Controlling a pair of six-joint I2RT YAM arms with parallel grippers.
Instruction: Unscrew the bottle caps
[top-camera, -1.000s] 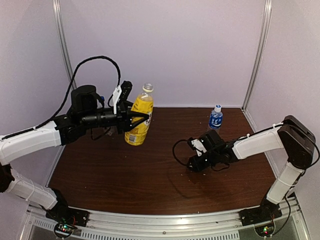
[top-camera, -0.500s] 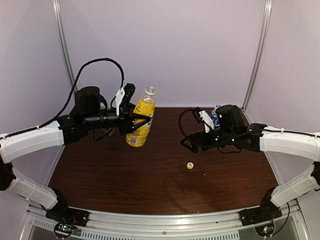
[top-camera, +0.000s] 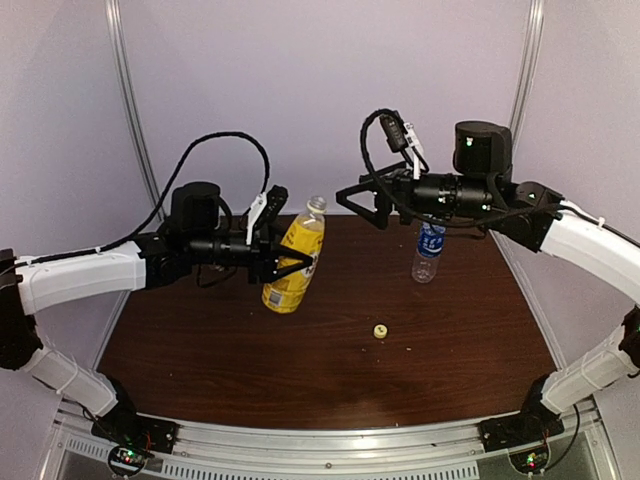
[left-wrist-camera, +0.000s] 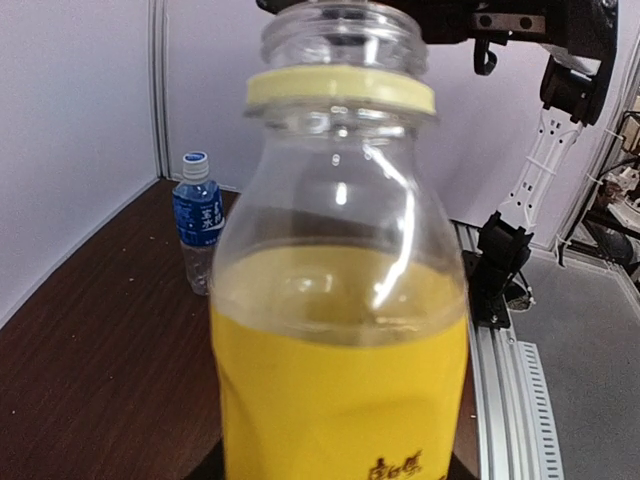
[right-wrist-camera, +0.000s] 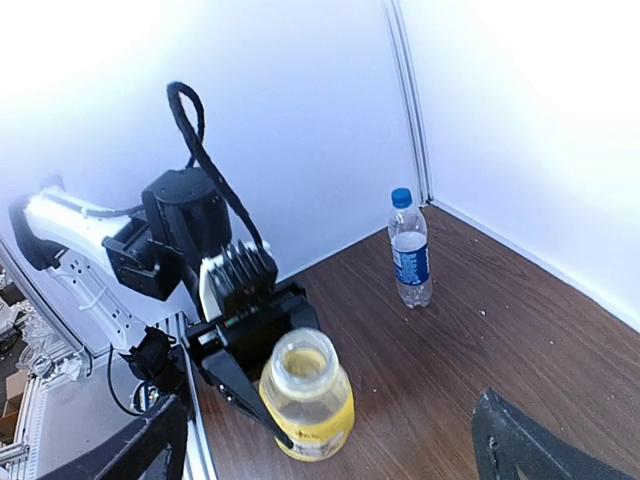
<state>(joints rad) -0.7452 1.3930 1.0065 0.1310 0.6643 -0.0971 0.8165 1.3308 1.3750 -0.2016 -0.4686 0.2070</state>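
Bottle caps first: the yellow cap (top-camera: 380, 330) is off and lying loose on the brown table (top-camera: 200, 350), out in the middle between the two arms and well apart from either claw. The yellow bottle (top-camera: 288, 288) has a bare open neck (only a pale yellow ring sits around it in the left wrist view). The left claw (top-camera: 292, 258) is clamped around that bottle's body and holds it tilted, top leaning to the right. Its base is clear of the table.

The right claw (top-camera: 362, 205) hangs up in the air, to the right of the open neck and higher, jaws spread wide with nothing between them.

The blue cap (right-wrist-camera: 400, 197) is on the small clear bottle (right-wrist-camera: 411, 258), the one with the blue label. It stands upright near the far right corner of the table, under the right arm in the top view.
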